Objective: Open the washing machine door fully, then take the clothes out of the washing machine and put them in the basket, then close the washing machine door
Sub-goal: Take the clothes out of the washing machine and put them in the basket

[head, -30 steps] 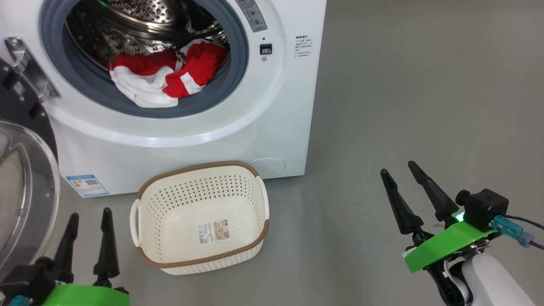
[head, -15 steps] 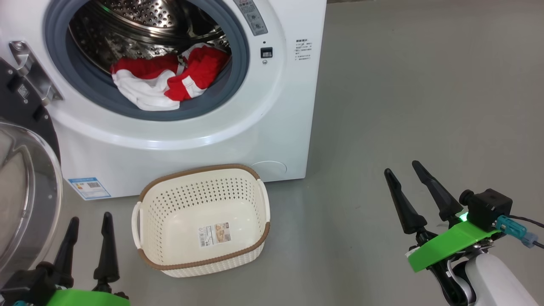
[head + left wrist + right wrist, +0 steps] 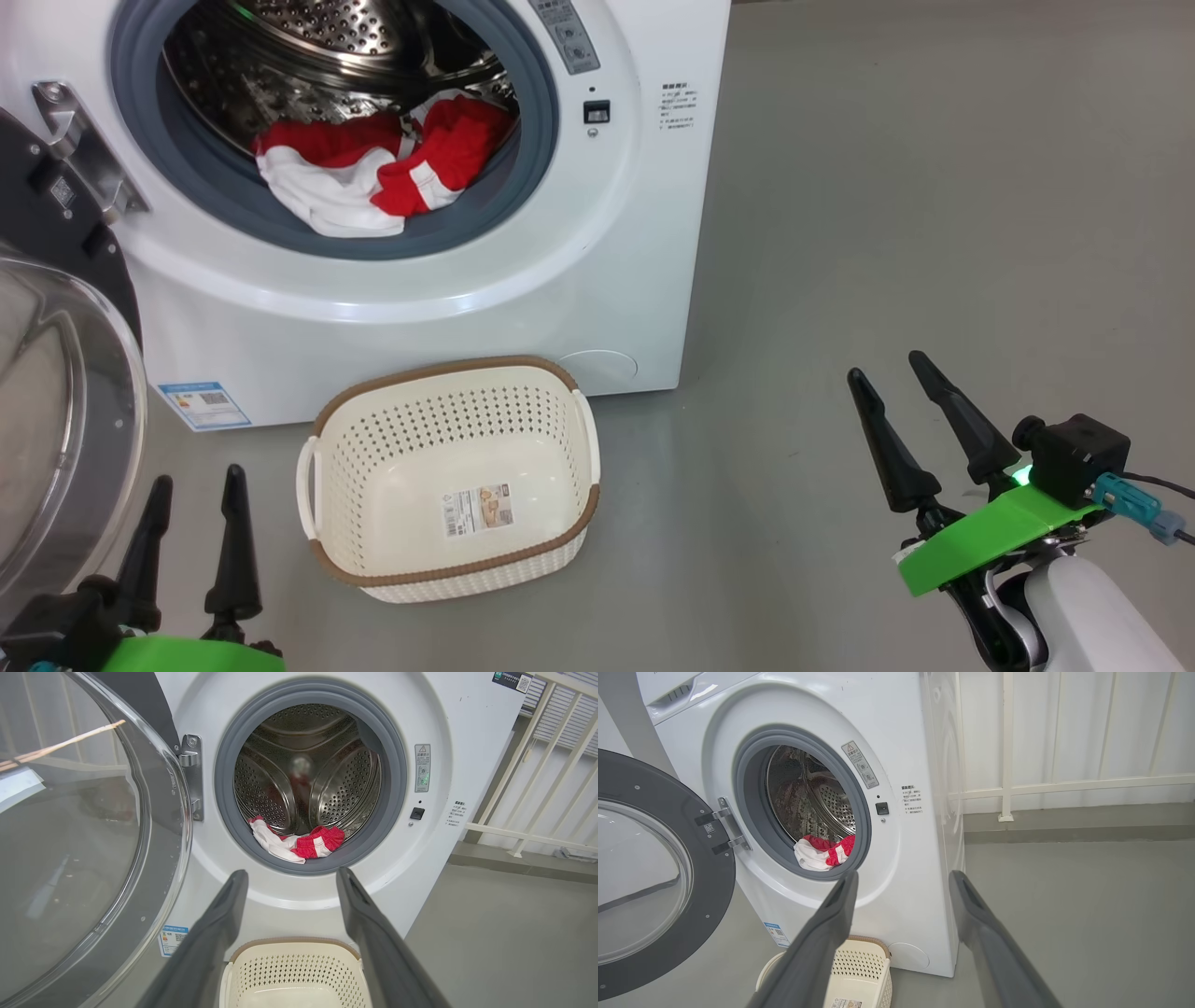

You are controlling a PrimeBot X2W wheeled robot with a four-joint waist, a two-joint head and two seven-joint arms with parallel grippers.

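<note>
Left gripper point(image 3: 198, 476) spread upright, right gripper point(image 3: 885, 364) spread, perhaps tilted

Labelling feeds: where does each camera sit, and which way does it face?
Head: high, looking down at washer and basket; left gripper, right gripper at bottom corners.
Left wrist: low, facing drum squarely, door at left; own fingers.
Right wrist: further right, facing washer obliquely; own fingers.
Shared: clothes in all three.
</note>
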